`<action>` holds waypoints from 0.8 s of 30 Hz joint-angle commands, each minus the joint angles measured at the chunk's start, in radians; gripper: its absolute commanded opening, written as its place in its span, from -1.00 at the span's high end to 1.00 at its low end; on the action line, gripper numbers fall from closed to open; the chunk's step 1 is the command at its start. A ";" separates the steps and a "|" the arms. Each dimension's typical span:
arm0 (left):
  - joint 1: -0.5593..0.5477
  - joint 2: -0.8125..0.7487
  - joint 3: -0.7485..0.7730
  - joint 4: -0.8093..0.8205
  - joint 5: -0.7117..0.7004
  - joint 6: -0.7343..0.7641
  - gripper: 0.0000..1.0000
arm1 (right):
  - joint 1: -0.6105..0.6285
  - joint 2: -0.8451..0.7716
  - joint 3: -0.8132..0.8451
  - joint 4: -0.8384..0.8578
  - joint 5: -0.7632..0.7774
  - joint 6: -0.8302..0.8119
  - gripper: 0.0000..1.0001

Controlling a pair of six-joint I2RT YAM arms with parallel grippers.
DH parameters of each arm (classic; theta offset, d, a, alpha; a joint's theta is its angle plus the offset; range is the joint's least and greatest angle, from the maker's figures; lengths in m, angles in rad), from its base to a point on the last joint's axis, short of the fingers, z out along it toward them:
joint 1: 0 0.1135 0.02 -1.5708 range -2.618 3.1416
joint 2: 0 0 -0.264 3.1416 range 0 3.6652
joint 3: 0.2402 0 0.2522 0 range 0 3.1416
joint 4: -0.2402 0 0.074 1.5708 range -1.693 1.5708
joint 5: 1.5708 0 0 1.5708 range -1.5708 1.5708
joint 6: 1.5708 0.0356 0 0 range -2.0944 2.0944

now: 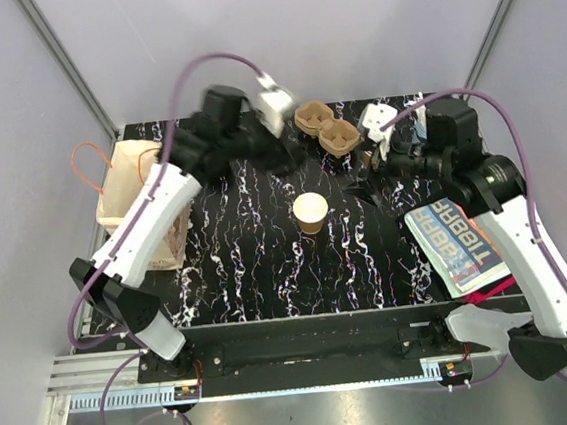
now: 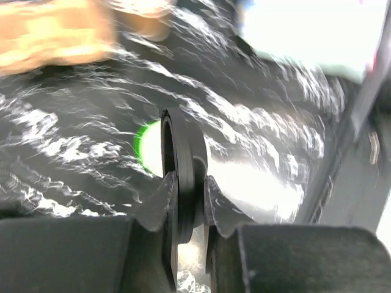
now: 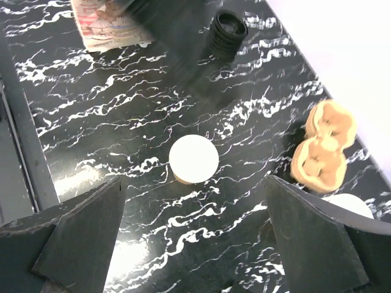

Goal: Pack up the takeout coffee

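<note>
Left gripper (image 2: 186, 183) is clamped on the black lid (image 2: 182, 146), holding it on edge with its flat faces pointing sideways, so I'd guess it needs rolling flat before it can cap anything. Right gripper (image 3: 194, 195) hangs with fingers spread wide and the paper cup (image 1: 311, 213) framed between them below, probably ready to steady it. That cup stands uncapped mid-table, mouth up, long axis vertical, with the pulp cup carrier (image 1: 327, 128) farther back.

Paper bag (image 1: 118, 183), pulp carrier (image 1: 327, 128) (far edge)
</note>
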 commanded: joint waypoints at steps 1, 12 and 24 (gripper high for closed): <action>0.173 -0.015 -0.018 0.362 0.098 -0.497 1.00 | 0.007 -0.061 -0.016 -0.012 -0.031 -0.094 -1.00; 0.261 0.074 -0.187 0.652 0.343 -0.918 1.00 | 0.047 -0.003 0.003 0.036 -0.088 -0.152 -0.80; 0.247 0.048 -0.371 0.969 0.460 -1.203 1.00 | 0.142 0.091 -0.011 0.083 -0.042 -0.205 -0.31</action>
